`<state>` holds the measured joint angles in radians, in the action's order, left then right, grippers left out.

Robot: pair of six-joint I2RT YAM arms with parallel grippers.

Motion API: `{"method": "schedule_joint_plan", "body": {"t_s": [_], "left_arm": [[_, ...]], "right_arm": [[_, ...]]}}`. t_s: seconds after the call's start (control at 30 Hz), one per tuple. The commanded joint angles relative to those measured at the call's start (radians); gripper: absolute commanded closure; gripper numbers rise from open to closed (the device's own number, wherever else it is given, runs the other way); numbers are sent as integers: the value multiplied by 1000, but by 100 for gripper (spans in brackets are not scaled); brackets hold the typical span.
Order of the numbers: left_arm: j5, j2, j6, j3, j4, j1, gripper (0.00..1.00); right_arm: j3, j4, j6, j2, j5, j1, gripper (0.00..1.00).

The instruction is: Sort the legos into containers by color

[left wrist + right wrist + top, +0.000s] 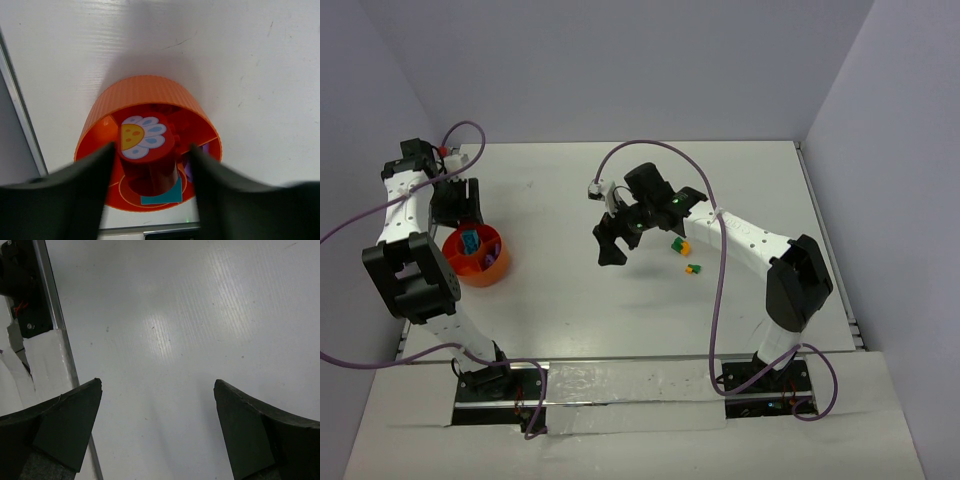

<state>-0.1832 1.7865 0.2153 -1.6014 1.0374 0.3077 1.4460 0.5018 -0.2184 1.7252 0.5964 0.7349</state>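
The orange bowl (pixel 480 270) stands at the table's left; a teal lego (pixel 470 242) and a purple lego (pixel 491 260) lie in it. My left gripper (pixel 458 208) hangs open just over the bowl's far side. In the left wrist view, a red block with a flower print (pixel 145 142) is just coming free above the bowl (pixel 145 95) between my opening fingers (pixel 100 170), with a gap on the right. The teal lego (pixel 161 197) and the purple lego (pixel 194 167) show beside it. My right gripper (pixel 609 243) is open and empty above mid-table. Green and orange-yellow legos (pixel 678 245) (pixel 693 268) lie right of it.
The right wrist view shows bare white table (pixel 165 330) between the open fingers (pixel 70 415), with the table's metal edge strip (pixel 57 325) and taped base at the left. Grey walls close in the table on three sides. Purple cables loop over both arms.
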Motion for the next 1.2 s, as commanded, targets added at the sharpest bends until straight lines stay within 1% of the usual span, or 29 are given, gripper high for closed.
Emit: {"method": "schedule_joint_plan", "body": {"t_s": [0.0,0.03,0.07,0.1,0.2,0.53,0.6,0.67,0.7,0.8,1.0,1.1,1.17], "left_arm": [[-10,-10,0,2,-17,5,24],[-10,-13,-1,-2,-14,4,22],[-10,-15,-1,-7,-14,5,16],[-10,-18,0,-11,-14,5,12],[-13,-26,-3,-24,-10,5,10],[-4,-58,1,-45,-18,5,9],[-31,-70,6,-54,-16,5,8],[-62,-81,3,-66,-8,7,2],[-78,-81,4,-80,4,8,1],[-125,-101,2,-107,15,8,1],[-253,-212,-40,-84,-69,43,1],[-301,-239,-14,-74,-76,54,1],[-354,-287,8,-46,-89,53,1]], "right_arm": [[8,2,-10,13,20,-8,0],[10,1,-9,14,20,-8,0],[12,2,-9,15,21,-8,0],[13,3,-9,16,22,-8,0],[17,3,-7,16,25,-8,0],[6,3,-10,4,20,-8,0],[5,3,-10,2,20,-8,0],[7,2,-7,1,20,-8,0],[7,0,-9,0,20,-8,0],[8,0,-6,-4,19,-8,0],[5,-3,11,-17,6,-18,0],[-6,5,17,-24,-1,-37,0],[-20,17,17,-36,-19,-61,0]]}}
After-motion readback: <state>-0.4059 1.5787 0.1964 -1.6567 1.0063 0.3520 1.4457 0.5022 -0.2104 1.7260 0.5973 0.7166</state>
